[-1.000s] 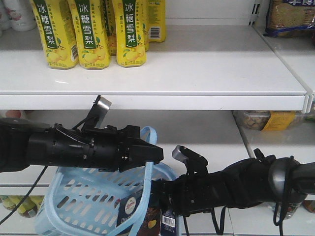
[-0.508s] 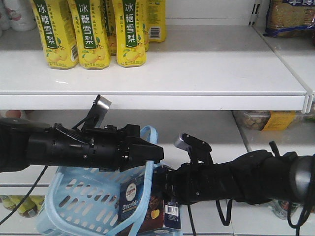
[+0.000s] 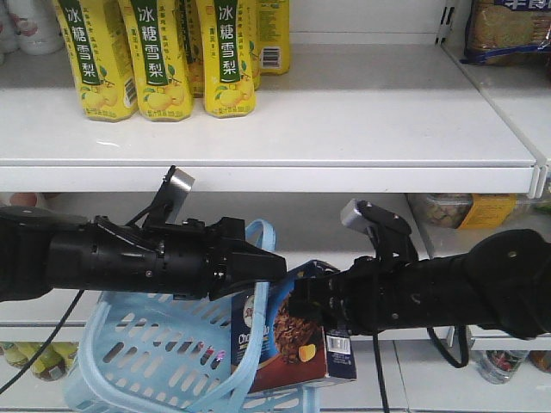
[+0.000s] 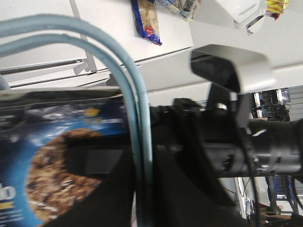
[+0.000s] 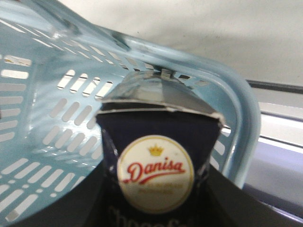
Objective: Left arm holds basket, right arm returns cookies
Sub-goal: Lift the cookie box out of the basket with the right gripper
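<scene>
The light blue basket (image 3: 146,344) hangs at lower left by its two loop handles (image 3: 256,318). My left gripper (image 3: 267,268) is shut on those handles, which run pinched between the jaws in the left wrist view (image 4: 142,189). The navy cookies carton (image 3: 293,340) is tilted at the basket's right rim, with my right gripper (image 3: 314,301) shut on its upper end. In the right wrist view the cookies (image 5: 156,142) fill the space between the fingers (image 5: 227,203), round Danisa logo facing the camera, above the basket's slotted wall (image 5: 42,118).
Yellow-labelled drink bottles (image 3: 155,60) stand at the left of the white upper shelf (image 3: 362,129), whose front edge (image 3: 344,178) runs just above both arms. Packaged goods (image 3: 508,30) sit at upper right. A jar (image 3: 443,209) sits on the lower shelf at right.
My right arm has risen and drawn to the right, lifting the cookies up out of the basket to its rim. The left arm and basket handles have stayed put.
</scene>
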You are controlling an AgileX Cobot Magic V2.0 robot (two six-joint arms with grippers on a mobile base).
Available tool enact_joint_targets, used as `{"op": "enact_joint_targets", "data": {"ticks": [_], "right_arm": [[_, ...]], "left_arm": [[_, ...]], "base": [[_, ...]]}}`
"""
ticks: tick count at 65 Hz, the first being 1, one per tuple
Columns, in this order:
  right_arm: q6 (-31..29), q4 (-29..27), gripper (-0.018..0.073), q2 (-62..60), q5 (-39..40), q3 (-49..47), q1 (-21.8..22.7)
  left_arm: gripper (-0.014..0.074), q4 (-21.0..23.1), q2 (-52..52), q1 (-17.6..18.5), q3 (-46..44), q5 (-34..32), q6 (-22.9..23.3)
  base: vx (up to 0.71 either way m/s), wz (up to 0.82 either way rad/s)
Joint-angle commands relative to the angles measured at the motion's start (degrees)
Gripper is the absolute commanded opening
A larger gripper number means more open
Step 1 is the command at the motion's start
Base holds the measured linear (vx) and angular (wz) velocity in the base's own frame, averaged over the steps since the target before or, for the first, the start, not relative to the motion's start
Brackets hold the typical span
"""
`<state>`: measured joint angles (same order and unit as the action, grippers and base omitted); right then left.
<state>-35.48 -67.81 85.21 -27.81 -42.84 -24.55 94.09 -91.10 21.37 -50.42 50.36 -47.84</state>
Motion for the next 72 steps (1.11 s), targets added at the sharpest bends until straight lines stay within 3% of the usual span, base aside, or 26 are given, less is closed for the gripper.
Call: {"op": "enact_joint_targets", "data": {"ticks": [1, 14, 45, 72], "right_arm": [[3.21, 2.26, 0.0174, -5.24, -1.38, -1.3, 1.81], [7.33, 7.71, 0.0174, -11.88, -4.84, -1.3, 4.04], [21.89, 23.13, 0.0174, -31.18, -8.32, -1.3, 4.02], [26.94, 27.32, 0.0174, -43.45, -8.94, -7.0, 4.02]], "left_arm": [[-0.0003, 7.89, 2.49, -0.33, -2.35, -0.34, -3.89], [-0.0003, 7.89, 2.49, -0.33, -2.35, -0.34, -3.89], [-0.0003, 7.89, 2.49, -0.33, -2.35, -0.34, -3.89], [-0.0003, 7.89, 2.49, -0.33, -2.35, -0.34, -3.89]], "base": [[0.0, 0.0], [0.0, 0.0], [0.0, 0.0], [0.0, 0.0]]}}
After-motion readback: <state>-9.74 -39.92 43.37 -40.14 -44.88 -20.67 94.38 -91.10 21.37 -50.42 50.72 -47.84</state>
